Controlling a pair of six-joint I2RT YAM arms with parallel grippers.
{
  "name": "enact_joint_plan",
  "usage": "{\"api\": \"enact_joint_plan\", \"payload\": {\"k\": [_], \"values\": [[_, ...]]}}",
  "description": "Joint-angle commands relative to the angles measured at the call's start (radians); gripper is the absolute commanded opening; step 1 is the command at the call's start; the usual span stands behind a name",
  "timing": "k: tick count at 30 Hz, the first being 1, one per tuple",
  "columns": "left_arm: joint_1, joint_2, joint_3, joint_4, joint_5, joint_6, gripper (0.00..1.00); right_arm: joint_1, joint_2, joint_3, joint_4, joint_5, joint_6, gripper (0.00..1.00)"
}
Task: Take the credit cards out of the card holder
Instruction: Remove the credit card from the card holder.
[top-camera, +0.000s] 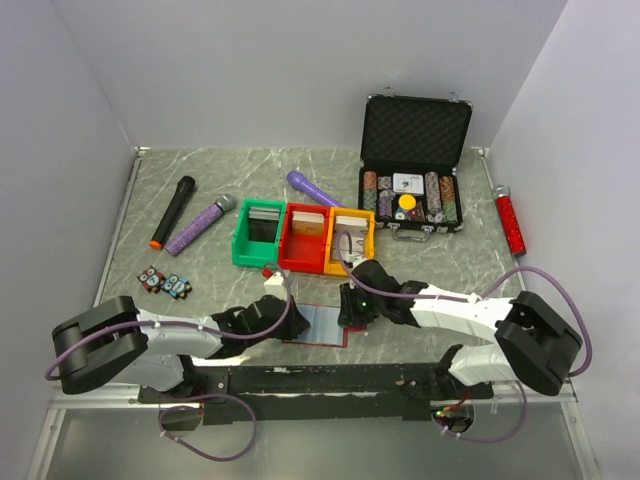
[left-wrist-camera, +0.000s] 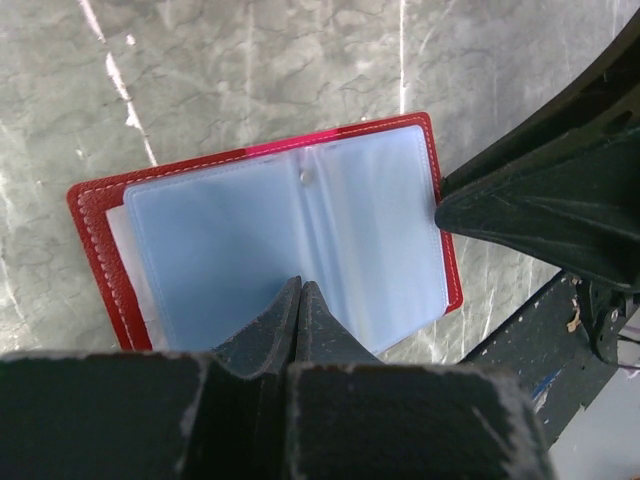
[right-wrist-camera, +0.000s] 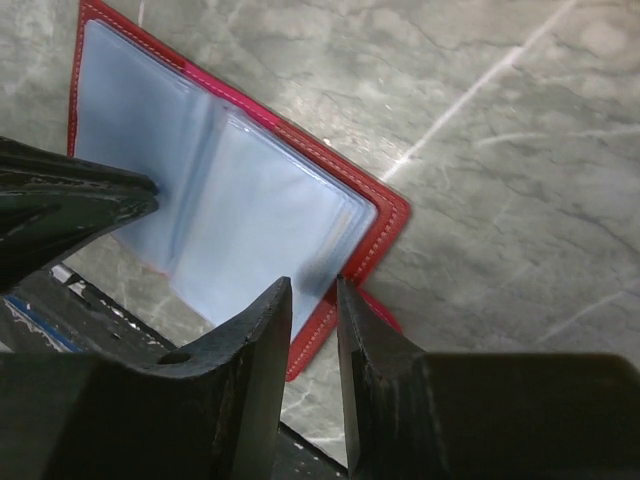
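The dark-red card holder (top-camera: 322, 325) lies open and flat on the marble table near the front edge, its pale grey-blue sleeves facing up. I cannot make out any cards in the sleeves. In the left wrist view my left gripper (left-wrist-camera: 301, 283) is shut, with its tips resting on the middle of the sleeves of the holder (left-wrist-camera: 250, 220). In the right wrist view my right gripper (right-wrist-camera: 313, 283) is open by a narrow gap, with its tips over the right edge of the holder (right-wrist-camera: 230, 190). In the top view the left gripper (top-camera: 283, 305) and right gripper (top-camera: 350, 310) flank the holder.
Green (top-camera: 258, 240), red (top-camera: 305, 240) and yellow (top-camera: 350, 243) bins stand just behind the holder. An open black case of poker chips (top-camera: 412, 165) is at the back right. Microphones (top-camera: 172, 212) and small blocks (top-camera: 165, 282) lie at the left, and a red microphone (top-camera: 511, 222) at the right.
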Motion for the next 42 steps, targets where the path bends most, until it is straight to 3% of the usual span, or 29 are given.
{"api": "enact_joint_plan", "payload": {"k": [1,19,25,30,37,42], "values": [[-0.004,0.011,-0.03,0.019,-0.03,-0.048,0.01,0.02,0.029,0.057,-0.021,0.018,-0.024,0.33],[-0.004,0.01,-0.085,0.076,-0.018,-0.069,0.01,0.123,0.189,0.224,-0.128,0.117,-0.076,0.38],[-0.004,-0.012,-0.088,0.056,-0.027,-0.068,0.01,0.138,0.169,0.264,-0.157,0.142,-0.069,0.51],[-0.004,-0.105,-0.102,0.015,-0.053,-0.06,0.01,0.137,0.104,0.259,-0.185,0.142,-0.052,0.56],[-0.004,-0.291,-0.096,-0.061,-0.09,-0.013,0.01,0.132,0.058,0.212,-0.182,0.133,-0.041,0.46],[-0.004,-0.322,-0.076,0.025,0.008,0.05,0.01,0.106,0.04,0.164,-0.138,0.096,-0.027,0.34]]}}
